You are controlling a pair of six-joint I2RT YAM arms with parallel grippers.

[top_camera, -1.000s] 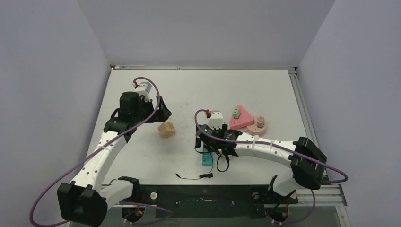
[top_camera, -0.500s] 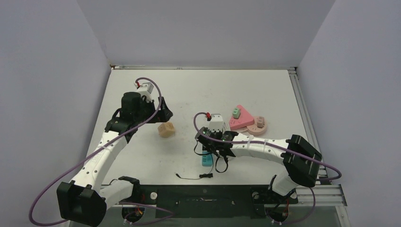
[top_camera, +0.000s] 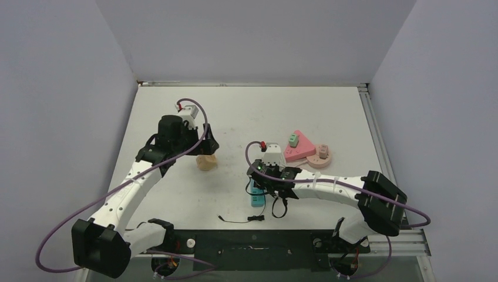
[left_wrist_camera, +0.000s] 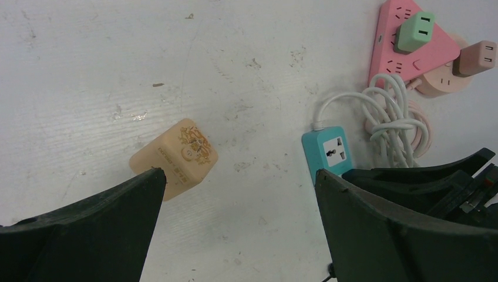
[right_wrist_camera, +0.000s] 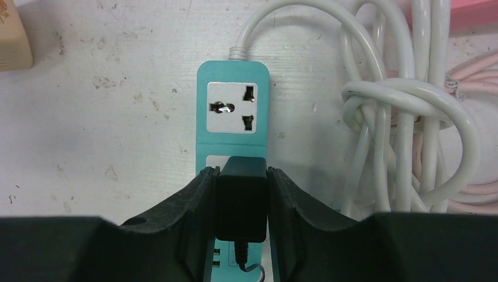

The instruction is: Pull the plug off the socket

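Note:
A black plug (right_wrist_camera: 241,202) sits in the teal socket strip (right_wrist_camera: 232,111), in the outlet nearest the camera in the right wrist view. My right gripper (right_wrist_camera: 241,176) is shut on the plug, one finger pressed flat on each side. The plug's thin black cable (top_camera: 241,219) trails toward the table's near edge. In the top view the right gripper (top_camera: 265,182) covers the plug above the strip (top_camera: 256,198). My left gripper (left_wrist_camera: 239,176) hangs open over a beige cube, holding nothing.
A coiled white cord (right_wrist_camera: 405,117) lies right of the strip. Behind it are a pink triangular socket (top_camera: 299,148) with a green plug (left_wrist_camera: 414,32) and a round pink socket (top_camera: 322,156) with a tan plug (left_wrist_camera: 475,57).
My right gripper's fingers have closed from wide open onto the black plug. The left arm has drifted right, over the beige cube.

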